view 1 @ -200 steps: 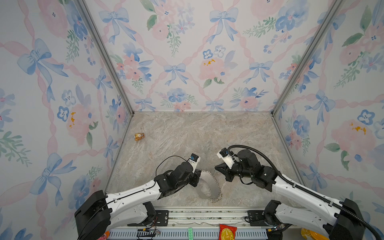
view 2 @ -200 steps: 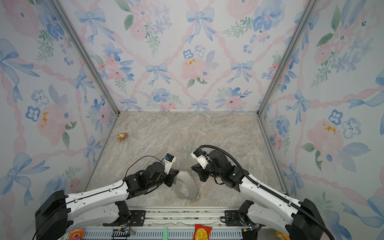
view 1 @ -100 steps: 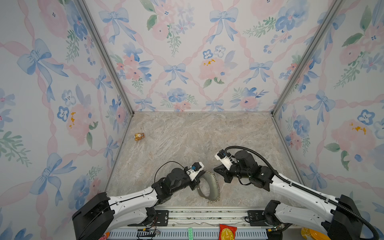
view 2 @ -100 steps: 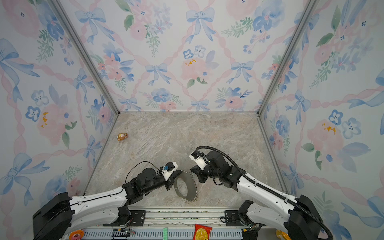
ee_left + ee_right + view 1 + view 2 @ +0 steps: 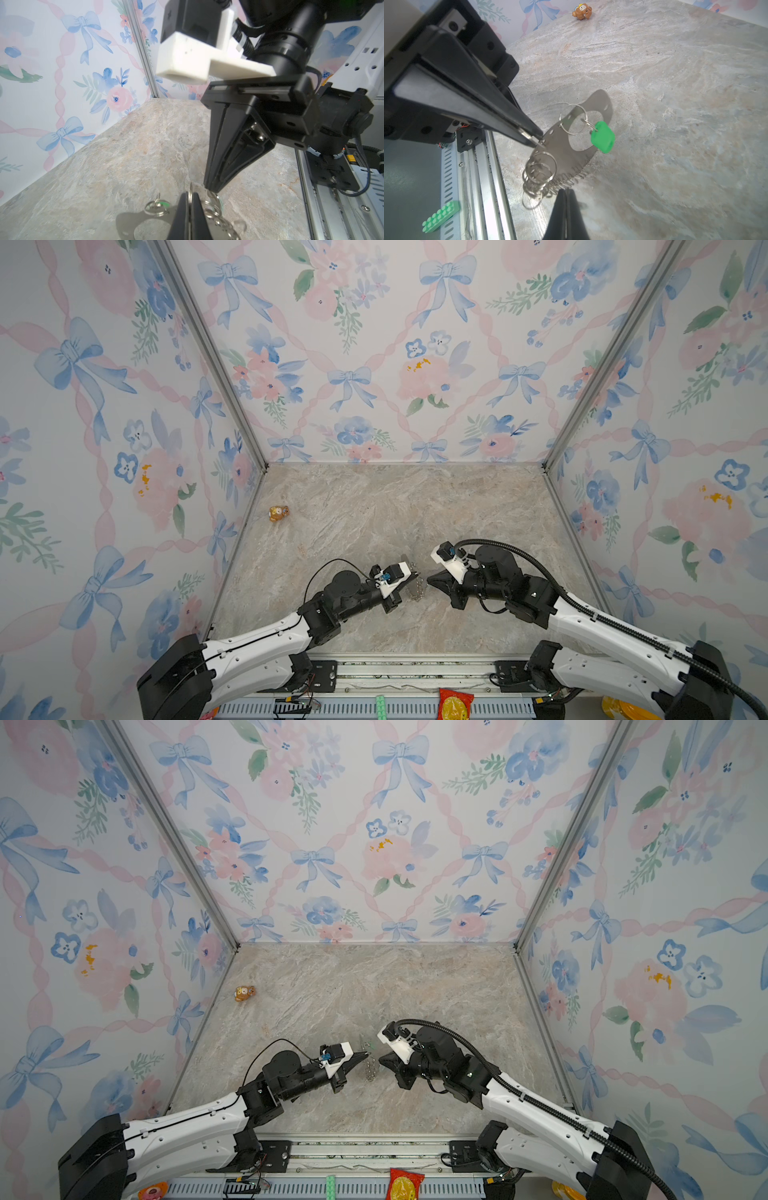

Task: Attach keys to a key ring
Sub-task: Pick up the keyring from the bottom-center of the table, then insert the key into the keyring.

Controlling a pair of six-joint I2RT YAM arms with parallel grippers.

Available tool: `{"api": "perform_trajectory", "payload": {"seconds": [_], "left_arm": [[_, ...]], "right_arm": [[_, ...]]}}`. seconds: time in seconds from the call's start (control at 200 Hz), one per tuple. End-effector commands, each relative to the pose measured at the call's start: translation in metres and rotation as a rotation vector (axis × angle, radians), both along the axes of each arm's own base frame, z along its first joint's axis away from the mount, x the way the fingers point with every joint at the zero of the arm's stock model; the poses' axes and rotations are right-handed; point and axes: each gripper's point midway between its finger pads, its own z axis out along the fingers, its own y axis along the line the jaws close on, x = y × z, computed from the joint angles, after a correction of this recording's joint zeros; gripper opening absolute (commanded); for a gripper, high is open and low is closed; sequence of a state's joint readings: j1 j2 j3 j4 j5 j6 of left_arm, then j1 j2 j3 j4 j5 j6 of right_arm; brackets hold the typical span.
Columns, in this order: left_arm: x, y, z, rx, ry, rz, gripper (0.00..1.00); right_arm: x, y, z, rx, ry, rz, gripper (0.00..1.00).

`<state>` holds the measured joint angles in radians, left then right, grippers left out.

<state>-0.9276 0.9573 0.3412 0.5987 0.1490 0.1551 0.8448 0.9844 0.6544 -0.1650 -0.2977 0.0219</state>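
The key ring (image 5: 560, 149), a flat grey hoop fringed with small silver rings, hangs on edge just above the marble floor. My left gripper (image 5: 538, 142) is shut on its band, whose thin edge shows between the jaws of the left gripper (image 5: 189, 195). A bright green key (image 5: 602, 137) dangles from one ring. My right gripper (image 5: 565, 192) is shut, its tips just short of the ring fringe. In the left wrist view a silvery piece with a pale mint edge (image 5: 216, 199) sits under its tip; I cannot tell whether it is pinched. In both top views the left gripper (image 5: 413, 572) and right gripper (image 5: 430, 580) nearly meet at the rings (image 5: 370, 1069).
An orange-brown bear figurine (image 5: 278, 513) lies near the far left wall and shows in the right wrist view (image 5: 581, 12). A green toy brick (image 5: 440, 216) and a red snack packet (image 5: 455, 703) lie on the front rail. Flowered walls close three sides.
The left wrist has turned, so the hoop has gone from nearly face-on to edge-on in the top views. The right gripper has edged closer to it. Both stayed shut.
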Motion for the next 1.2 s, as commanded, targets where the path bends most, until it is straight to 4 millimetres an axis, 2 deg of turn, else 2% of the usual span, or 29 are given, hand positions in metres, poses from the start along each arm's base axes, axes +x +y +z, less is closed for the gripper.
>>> {"api": "perform_trajectory", "payload": {"seconds": [0.0,0.12,0.27,0.565,0.775,1.065,1.195], "left_arm": [[0.01,-0.003,0.021,-0.01,-0.081,0.028,0.0],[0.012,-0.004,0.016,0.013,-0.073,0.027,0.0],[0.003,-0.009,0.011,0.007,-0.044,-0.027,0.0],[-0.009,-0.013,0.01,-0.037,0.034,-0.094,0.0],[-0.013,-0.007,0.025,-0.161,0.021,-0.095,0.0],[-0.018,0.0,0.048,-0.323,0.013,-0.102,0.0],[-0.018,0.003,0.053,-0.349,-0.001,-0.099,0.0]], "right_arm": [[0.006,-0.001,0.008,-0.02,-0.038,-0.027,0.0],[0.012,-0.006,0.005,-0.038,-0.041,-0.061,0.0],[0.013,-0.008,0.007,-0.02,-0.049,-0.069,0.0],[0.007,-0.008,0.033,0.141,-0.061,-0.032,0.0],[-0.003,0.0,0.04,0.203,-0.03,0.03,0.0],[0.013,-0.006,0.057,0.319,0.026,-0.033,0.0],[0.012,-0.005,0.069,0.391,0.055,-0.025,0.0]]}}
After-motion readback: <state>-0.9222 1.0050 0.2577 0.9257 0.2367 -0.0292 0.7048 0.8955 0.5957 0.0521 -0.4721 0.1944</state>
